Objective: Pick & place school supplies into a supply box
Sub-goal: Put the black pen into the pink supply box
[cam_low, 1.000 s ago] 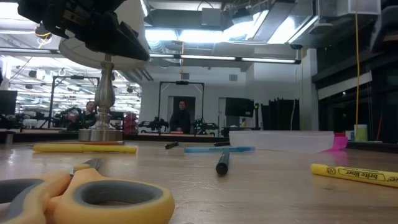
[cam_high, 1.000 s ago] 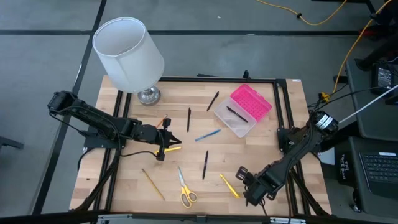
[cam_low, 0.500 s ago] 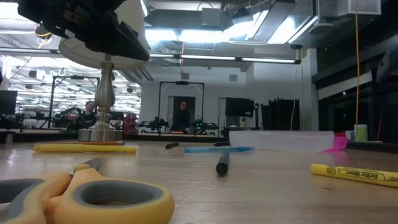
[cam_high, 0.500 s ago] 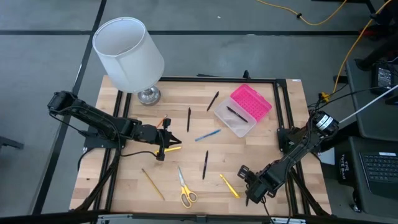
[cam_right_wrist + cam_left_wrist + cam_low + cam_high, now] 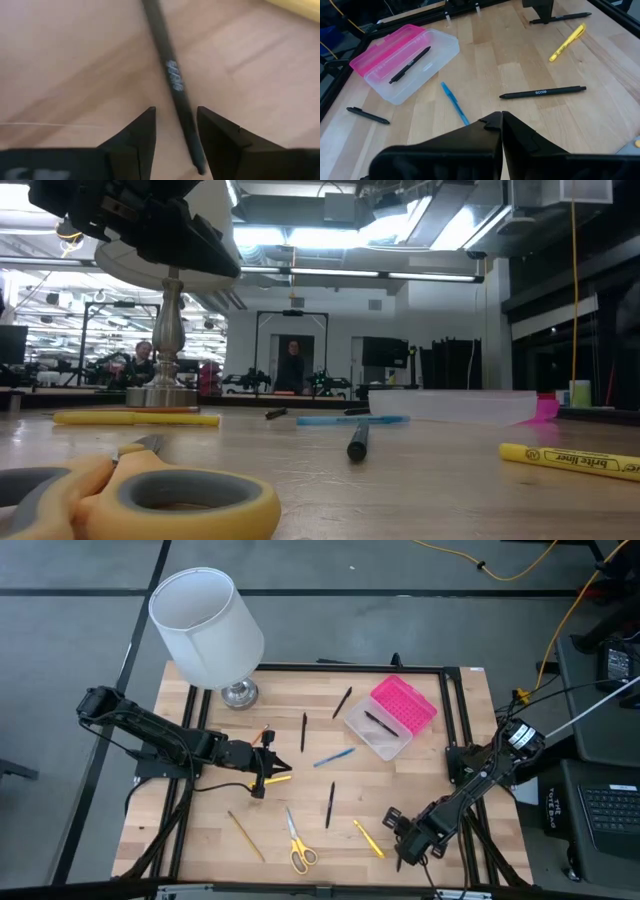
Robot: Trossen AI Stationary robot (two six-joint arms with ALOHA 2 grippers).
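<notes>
1. the right gripper [image 5: 408,846] drifted slightly toward the right side of the table [image 5: 200,830] in the high view, low by the front edge.
2. the right arm's forearm shifted with it by the same small amount.
3. the gripper ended with its fingers spread on either side of a black pen [image 5: 172,80].

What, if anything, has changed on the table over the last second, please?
The right gripper at the near right edge edged slightly, its jaws open; in the right wrist view they straddle a black pen without gripping it. Nothing was picked up or released. The left gripper, the supply box, scissors and loose pens kept their places.
</notes>
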